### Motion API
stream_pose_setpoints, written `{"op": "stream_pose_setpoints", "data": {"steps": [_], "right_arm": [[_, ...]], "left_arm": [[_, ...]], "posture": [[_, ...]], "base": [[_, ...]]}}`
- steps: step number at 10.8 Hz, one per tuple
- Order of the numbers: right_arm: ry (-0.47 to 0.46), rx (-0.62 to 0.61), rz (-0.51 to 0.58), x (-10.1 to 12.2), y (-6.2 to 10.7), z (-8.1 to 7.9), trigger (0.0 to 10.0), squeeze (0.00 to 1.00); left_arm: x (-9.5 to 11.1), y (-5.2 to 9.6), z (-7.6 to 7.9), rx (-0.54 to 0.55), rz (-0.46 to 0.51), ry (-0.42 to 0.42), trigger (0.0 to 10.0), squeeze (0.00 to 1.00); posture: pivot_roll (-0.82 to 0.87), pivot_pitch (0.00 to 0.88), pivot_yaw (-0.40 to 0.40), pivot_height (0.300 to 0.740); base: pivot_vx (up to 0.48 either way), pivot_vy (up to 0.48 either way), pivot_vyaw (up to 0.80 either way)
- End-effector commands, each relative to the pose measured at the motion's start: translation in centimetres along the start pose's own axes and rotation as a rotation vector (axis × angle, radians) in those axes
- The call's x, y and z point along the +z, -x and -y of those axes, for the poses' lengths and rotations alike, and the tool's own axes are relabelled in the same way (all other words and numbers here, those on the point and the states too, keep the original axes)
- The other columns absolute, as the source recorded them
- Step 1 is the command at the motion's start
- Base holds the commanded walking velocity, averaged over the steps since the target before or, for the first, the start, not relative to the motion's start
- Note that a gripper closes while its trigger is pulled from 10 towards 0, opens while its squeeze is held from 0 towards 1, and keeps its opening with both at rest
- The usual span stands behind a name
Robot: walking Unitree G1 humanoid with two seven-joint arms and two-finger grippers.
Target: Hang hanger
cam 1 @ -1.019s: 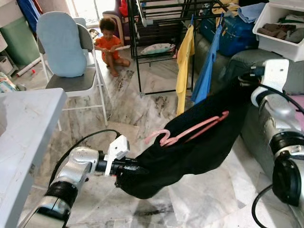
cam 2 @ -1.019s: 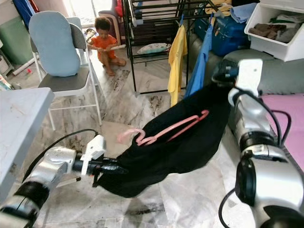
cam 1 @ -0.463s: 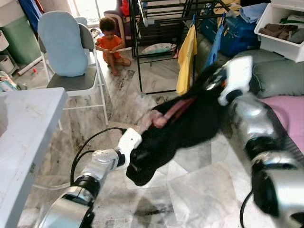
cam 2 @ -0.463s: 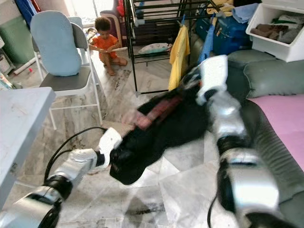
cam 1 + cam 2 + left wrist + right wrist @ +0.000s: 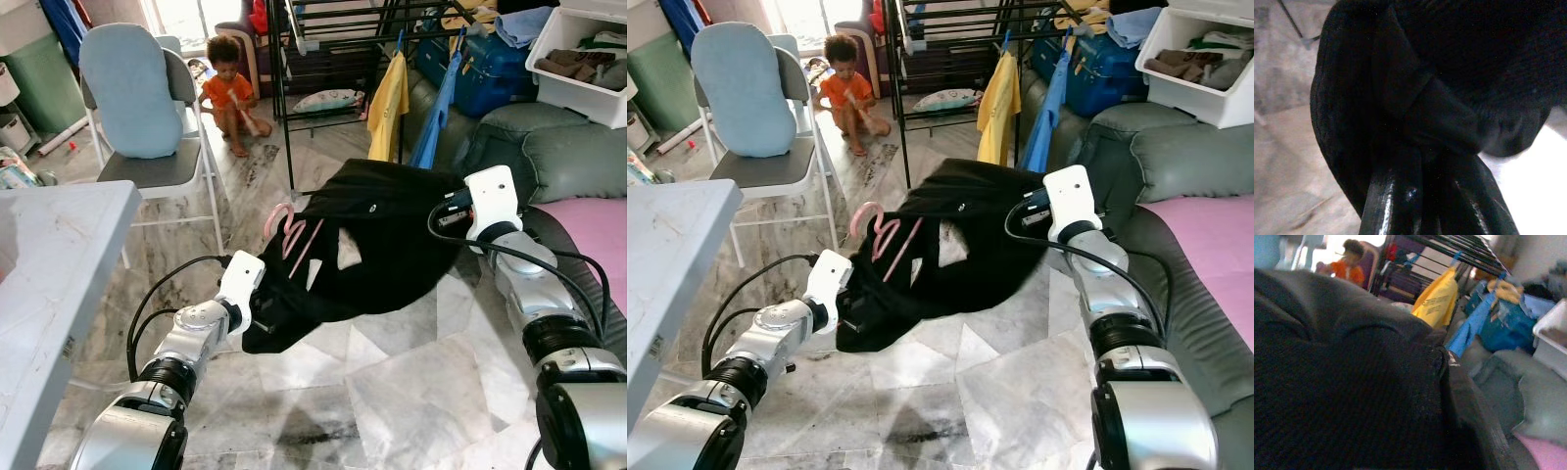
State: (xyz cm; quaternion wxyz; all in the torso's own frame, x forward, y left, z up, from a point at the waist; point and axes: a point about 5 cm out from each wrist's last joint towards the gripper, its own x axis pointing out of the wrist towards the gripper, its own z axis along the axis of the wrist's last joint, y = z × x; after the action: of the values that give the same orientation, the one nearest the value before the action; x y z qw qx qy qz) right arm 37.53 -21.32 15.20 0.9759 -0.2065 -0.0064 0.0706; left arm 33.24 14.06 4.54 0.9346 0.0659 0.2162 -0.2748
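Since a moment ago both arms have swung the black garment (image 5: 377, 245) and its pink hanger (image 5: 294, 235) toward the drying rack (image 5: 333, 59), left claw (image 5: 257, 323) and right claw (image 5: 446, 211) each clamped on cloth, so they'd best lift level, hook upward.

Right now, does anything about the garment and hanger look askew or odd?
Yes. The pink plastic hanger lies tilted inside the bunched black garment stretched between the left end effector and right end effector, its hook sticking out of the opening.

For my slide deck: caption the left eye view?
Both grippers hold a black garment with a pink hanger above the marble floor.
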Motion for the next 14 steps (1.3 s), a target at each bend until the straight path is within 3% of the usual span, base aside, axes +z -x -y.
{"op": "stream_pose_setpoints", "data": {"steps": [1,2,3,4,5,6,7,8,9,10,14], "right_arm": [[0.160,0.003,0.013,-0.1,0.2,-0.6,0.0,0.00],[0.217,-0.034,0.006,-0.4,0.3,-0.2,0.0,0.00],[0.275,-0.132,-0.015,-0.7,0.5,1.2,0.0,0.00],[0.181,-0.138,-0.004,-0.5,0.4,1.1,0.0,0.00],[0.082,-0.068,0.005,-0.5,0.2,-0.7,0.0,0.00],[-0.046,0.122,-0.032,-1.6,0.5,-4.5,0.0,0.00],[-0.065,0.281,-0.087,-2.8,1.3,-7.3,0.0,0.00],[-0.071,0.449,-0.177,-4.6,2.9,-10.1,7.6,0.00],[-0.051,0.529,-0.218,-5.6,4.0,-11.4,10.0,0.00],[-0.068,0.575,-0.227,-5.9,4.8,-11.8,10.0,1.00],[0.033,0.731,-0.282,-6.4,6.8,-11.6,10.0,1.00]], "left_arm": [[0.3,0.3,-0.7,0.018,-0.004,-0.042,0.0,0.00],[0.0,0.2,0.1,-0.067,-0.019,-0.071,0.0,0.00],[-1.1,0.4,1.6,-0.207,-0.062,-0.129,0.0,0.00],[-1.2,0.3,0.9,-0.086,-0.055,-0.059,0.0,0.00],[-1.1,0.1,0.7,-0.001,-0.029,0.003,0.0,0.00],[-0.1,-0.4,0.9,0.047,0.028,0.131,0.0,0.00],[0.7,-0.7,1.1,0.054,0.063,0.184,0.0,0.00],[1.6,-1.1,1.4,0.061,0.093,0.222,0.0,0.00],[1.9,-1.4,1.7,0.066,0.100,0.236,0.0,0.00],[1.6,-1.4,2.0,0.067,0.091,0.235,0.0,0.00],[1.4,-1.2,0.9,0.161,0.084,0.282,0.0,0.00]], "posture": [[-0.11,0.000,0.020,0.740],[-0.11,0.000,0.020,0.740],[-0.10,0.000,0.021,0.740],[-0.09,0.000,0.023,0.740],[-0.09,0.000,0.024,0.740],[-0.09,0.000,0.022,0.740],[-0.09,0.000,0.021,0.740],[-0.09,0.000,0.025,0.740],[-0.09,0.000,0.029,0.740],[-0.10,0.000,0.034,0.740],[-0.11,0.000,0.037,0.740]], "base": [[0.000,0.000,0.00],[0.000,0.000,0.00],[0.000,0.000,0.00],[0.000,0.000,0.00],[0.000,0.000,0.00],[0.000,0.000,0.00],[0.000,0.000,0.00],[0.000,0.000,0.00],[0.000,0.000,0.00],[0.000,0.000,0.00],[0.000,0.000,0.00]]}}
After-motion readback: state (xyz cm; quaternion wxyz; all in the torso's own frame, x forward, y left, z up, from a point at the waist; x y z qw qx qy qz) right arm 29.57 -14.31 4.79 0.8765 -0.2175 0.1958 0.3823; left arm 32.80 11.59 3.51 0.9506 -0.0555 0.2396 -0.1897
